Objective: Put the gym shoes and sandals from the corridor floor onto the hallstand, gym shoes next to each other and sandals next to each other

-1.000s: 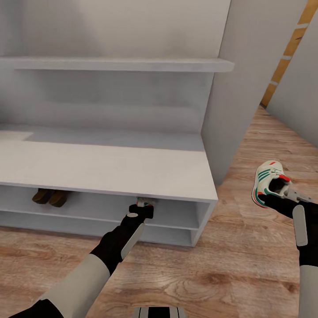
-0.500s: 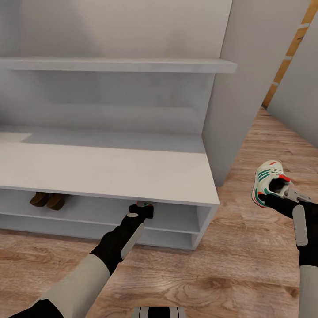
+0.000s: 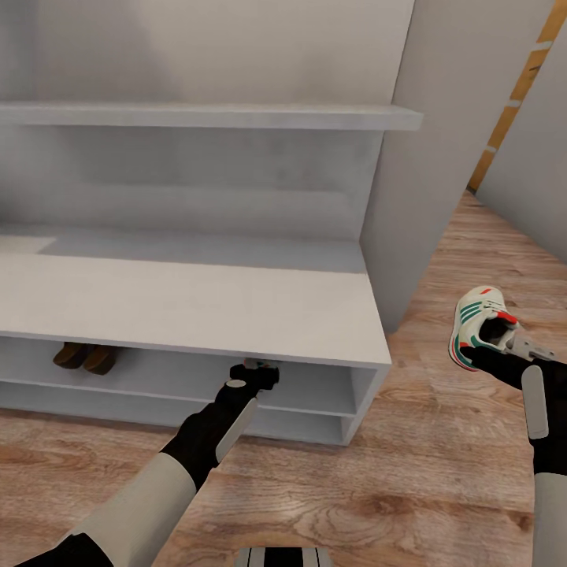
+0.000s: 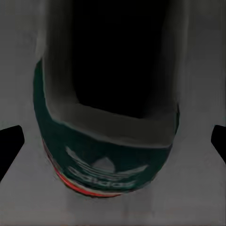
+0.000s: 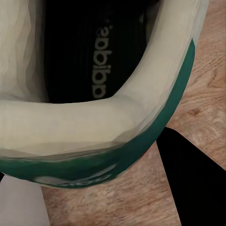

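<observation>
While the right pincer [image 3: 504, 346] grips one gym shoe [image 3: 478, 327], the left pincer [image 3: 264, 370] seems clamped on the other [image 4: 106, 155].

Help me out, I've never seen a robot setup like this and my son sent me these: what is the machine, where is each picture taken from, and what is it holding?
These are simulator renders of a wheeled robot with two arms. The wide picture comes from a camera on its head, looking down over both arms. The two close-ups come from cameras near each gripper.

In front stands the white hallstand, a low bench with open bays and wall shelves. The brown sandals sit in its upper bay.

The left gripper reaches into that bay at one gym shoe, whose heel shows in the left wrist view. Whether it has let go is unclear.

The right gripper holds the other gym shoe above the wood floor.
</observation>
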Motion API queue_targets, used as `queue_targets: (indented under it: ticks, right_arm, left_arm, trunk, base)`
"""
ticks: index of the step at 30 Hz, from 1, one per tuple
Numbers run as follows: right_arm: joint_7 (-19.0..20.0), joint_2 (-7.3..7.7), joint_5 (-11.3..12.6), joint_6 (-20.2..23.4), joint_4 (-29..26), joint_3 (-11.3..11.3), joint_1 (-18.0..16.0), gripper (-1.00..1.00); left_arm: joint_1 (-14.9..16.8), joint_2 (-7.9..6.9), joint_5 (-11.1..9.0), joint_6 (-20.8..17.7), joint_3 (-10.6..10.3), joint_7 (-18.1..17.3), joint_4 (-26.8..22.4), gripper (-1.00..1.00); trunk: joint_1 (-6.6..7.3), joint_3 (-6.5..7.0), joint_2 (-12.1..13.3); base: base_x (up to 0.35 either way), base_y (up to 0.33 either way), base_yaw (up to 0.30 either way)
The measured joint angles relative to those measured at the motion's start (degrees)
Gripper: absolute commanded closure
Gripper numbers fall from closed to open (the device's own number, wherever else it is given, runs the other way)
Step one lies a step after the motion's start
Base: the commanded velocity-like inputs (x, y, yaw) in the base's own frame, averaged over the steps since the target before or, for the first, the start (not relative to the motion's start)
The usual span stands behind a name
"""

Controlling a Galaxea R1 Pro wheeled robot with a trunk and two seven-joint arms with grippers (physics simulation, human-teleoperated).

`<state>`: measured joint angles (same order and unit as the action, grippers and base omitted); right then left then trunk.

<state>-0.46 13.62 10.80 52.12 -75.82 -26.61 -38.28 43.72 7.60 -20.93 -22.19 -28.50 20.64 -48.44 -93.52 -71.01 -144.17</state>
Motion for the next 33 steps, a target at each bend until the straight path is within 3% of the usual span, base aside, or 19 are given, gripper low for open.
queue_targets:
  ticks: [13, 28, 33]
  right_arm:
    - [0.0, 0.00, 0.0, 0.0, 0.0, 0.0, 0.0, 1.00]
    - [-0.1, 0.00, -0.1, -0.1, 0.0, 0.0, 0.0, 1.00]
    - [-0.2, 0.00, -0.2, -0.1, 0.0, 0.1, 0.0, 1.00]
  left_arm:
    - [0.0, -0.01, 0.0, 0.1, 0.0, 0.0, 0.0, -1.00]
    - [0.0, -0.01, 0.1, 0.1, 0.0, 0.0, 0.0, -1.00]
    - [0.0, -0.01, 0.1, 0.2, 0.0, 0.0, 0.0, -1.00]
  trunk:
    - [-0.01, 0.00, 0.0]
    - [-0.04, 0.00, 0.0]
    - [-0.01, 0.00, 0.0]
  base:
    - [-0.022, 0.000, 0.000]
    - [-0.312, 0.000, 0.000]
    - [-0.118, 0.000, 0.000]
